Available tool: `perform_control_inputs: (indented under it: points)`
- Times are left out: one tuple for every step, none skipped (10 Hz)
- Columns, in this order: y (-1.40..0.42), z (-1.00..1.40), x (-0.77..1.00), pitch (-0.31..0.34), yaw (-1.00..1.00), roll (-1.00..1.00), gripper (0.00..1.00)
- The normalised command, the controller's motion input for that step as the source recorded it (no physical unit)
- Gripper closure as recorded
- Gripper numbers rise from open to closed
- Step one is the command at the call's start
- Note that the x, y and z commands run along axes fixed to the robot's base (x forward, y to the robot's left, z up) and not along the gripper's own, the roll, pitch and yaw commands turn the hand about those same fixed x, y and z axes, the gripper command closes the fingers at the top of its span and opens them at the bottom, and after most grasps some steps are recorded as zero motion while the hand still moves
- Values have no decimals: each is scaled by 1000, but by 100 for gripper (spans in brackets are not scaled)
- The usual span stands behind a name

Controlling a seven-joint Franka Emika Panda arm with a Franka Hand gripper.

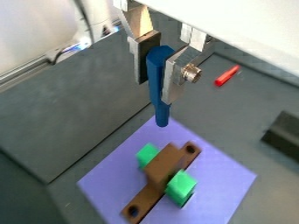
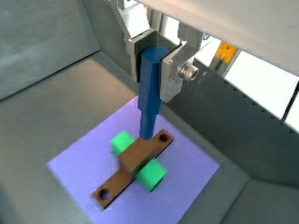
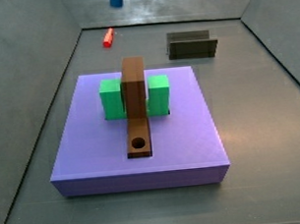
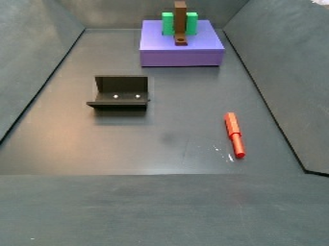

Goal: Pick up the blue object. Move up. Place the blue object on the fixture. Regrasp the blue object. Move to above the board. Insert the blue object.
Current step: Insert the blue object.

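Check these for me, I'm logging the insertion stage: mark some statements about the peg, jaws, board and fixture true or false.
1. The gripper holds the blue object upright above the board. True.
2. The red peg sits in the brown bar's hole. False: it lies on the floor, off the board.
3. The fixture is empty. True.
4. The brown bar lies beside the green block without touching. False: it crosses over the block.

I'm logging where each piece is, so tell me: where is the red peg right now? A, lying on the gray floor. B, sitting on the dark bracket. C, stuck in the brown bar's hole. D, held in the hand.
A: the red peg lies loose on the gray floor, while the hand holds the blue peg above the purple slab.
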Motion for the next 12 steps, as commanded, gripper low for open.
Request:
perform_control_inputs:
  points:
    - [-614,-137,-14,194,97,-364,100]
    - [-646,-220,0,54,83,-347,100]
    - [-583,-366,0,-90,114,-293,100]
    - [-449,-451,40,-166,240,-243,100]
    - [-389,-489,83,-290,271,-133,100]
    - [-374,-426,83,-353,266,-126,100]
    - [-297,-463,31,-360,240,-96,100]
    - [-197,-460,66,-387,257,-61,100]
    - [-123,-389,80,-434,277,-14,100]
    - [-23,-263,26,-467,274,121,100]
    - [0,-251,0,-393,257,234,100]
    - [-11,-200,57,-196,220,441,100]
